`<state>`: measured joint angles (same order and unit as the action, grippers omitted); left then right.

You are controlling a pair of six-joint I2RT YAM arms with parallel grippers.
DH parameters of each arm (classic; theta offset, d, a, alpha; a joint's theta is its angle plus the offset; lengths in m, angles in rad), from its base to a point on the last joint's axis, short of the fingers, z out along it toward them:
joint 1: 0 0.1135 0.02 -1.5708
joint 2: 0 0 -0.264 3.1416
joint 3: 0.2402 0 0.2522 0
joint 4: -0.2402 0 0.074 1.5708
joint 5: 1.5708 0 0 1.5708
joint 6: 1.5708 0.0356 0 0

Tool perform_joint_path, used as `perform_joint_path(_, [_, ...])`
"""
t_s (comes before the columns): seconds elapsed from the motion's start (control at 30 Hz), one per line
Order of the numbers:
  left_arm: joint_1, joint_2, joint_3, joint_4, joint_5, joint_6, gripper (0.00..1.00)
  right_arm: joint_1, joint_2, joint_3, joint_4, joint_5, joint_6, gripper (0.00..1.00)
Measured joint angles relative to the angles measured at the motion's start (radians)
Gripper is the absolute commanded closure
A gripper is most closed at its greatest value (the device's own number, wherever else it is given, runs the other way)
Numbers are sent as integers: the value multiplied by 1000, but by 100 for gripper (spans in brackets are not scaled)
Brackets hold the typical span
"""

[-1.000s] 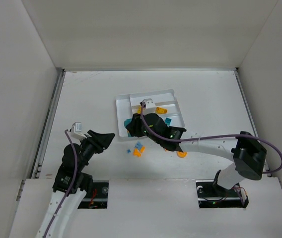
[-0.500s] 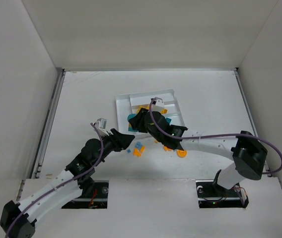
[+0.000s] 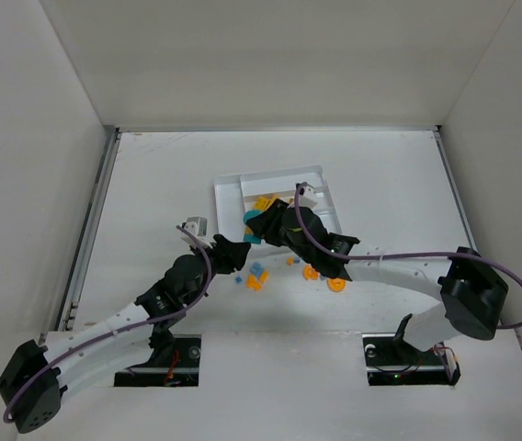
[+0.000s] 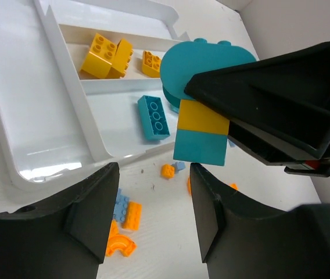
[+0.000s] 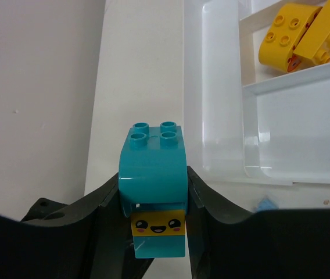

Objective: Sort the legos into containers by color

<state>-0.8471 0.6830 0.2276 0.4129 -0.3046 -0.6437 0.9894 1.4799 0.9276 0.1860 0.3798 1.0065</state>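
White tabletop [image 3: 151, 184], walled in by pale panels, carries everything. Both arms reach toward the white compartment tray [image 3: 272, 174] from its near side. The right gripper [image 5: 153, 192] pinches a teal rounded brick [image 5: 153, 154] with a yellow smiling-face panel, held raised by the tray's near-left corner. The left gripper [image 4: 153, 180] hovers just off the tray's near edge, its fingers [image 4: 92, 215] spread with nothing between them. Inside the tray, yellow bricks [image 4: 108, 54] lie in one section, and a flat teal brick [image 4: 153, 118] lies in the section beside it. Loose orange and light-blue pieces [image 3: 257, 276] lie on the tabletop just beside the tray's near edge.
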Motion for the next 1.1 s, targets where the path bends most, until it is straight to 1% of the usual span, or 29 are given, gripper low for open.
perform_joint_path(0.37, [-56,72,18,92,-7,37,51,-27,-16,-58,45,-30,53,78])
perform_joint_path(0.6, [-55,132,51,133,-6,45,51,-28,-16,-60,55,-50,65,78])
perform_joint_path(0.7, [-54,172,77,149,-5,53,54,-28,-18,-61,60,-60,71,78])
perform_joint_path(0.8, [-55,200,89,163,-6,60,61,-28,-24,-77,77,-69,80,78])
perform_joint_path(0.93, [-55,216,89,171,-5,63,62,-28,-28,-96,87,-74,92,78])
perform_joint_path(1.03, [-56,217,89,170,-5,64,66,-28,-34,-106,93,-74,95,78])
perform_joint_path(1.1, [-56,217,89,174,-3,65,67,-34,-42,-110,92,-74,94,78])
